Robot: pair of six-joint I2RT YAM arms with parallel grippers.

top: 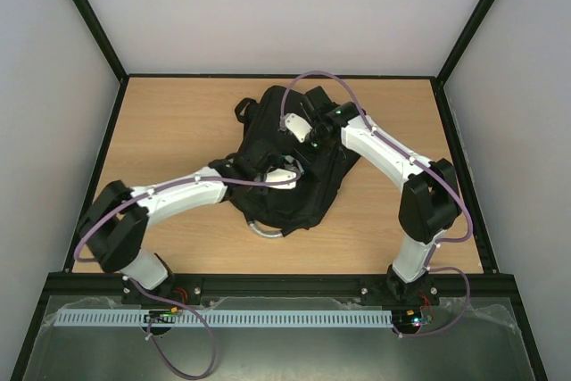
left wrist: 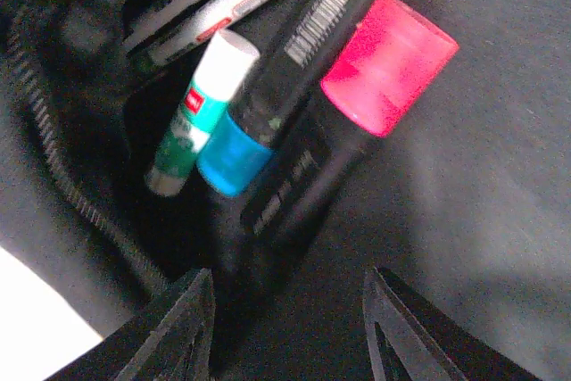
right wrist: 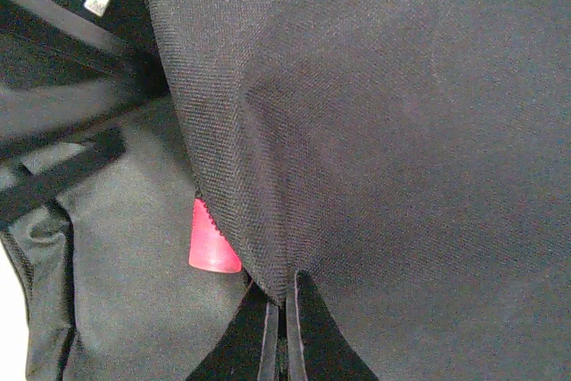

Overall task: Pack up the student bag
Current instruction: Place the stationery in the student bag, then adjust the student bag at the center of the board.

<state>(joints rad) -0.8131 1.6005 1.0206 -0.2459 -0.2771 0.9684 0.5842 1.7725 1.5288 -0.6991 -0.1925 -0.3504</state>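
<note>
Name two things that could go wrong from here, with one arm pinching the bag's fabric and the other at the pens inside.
1. The right gripper, jaws shut on a fold of the student bag, may lose the fabric; the pocket could then sag onto the left gripper.
2. The left jaws stand apart beside the pink-capped marker; withdrawing may snag it and drag it out.

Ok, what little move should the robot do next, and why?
Probably draw the left tool back out of the student bag. Its jaws stand apart, the pink-capped marker lies inside beside a glue stick, and the right tool pinches the fabric.
</note>
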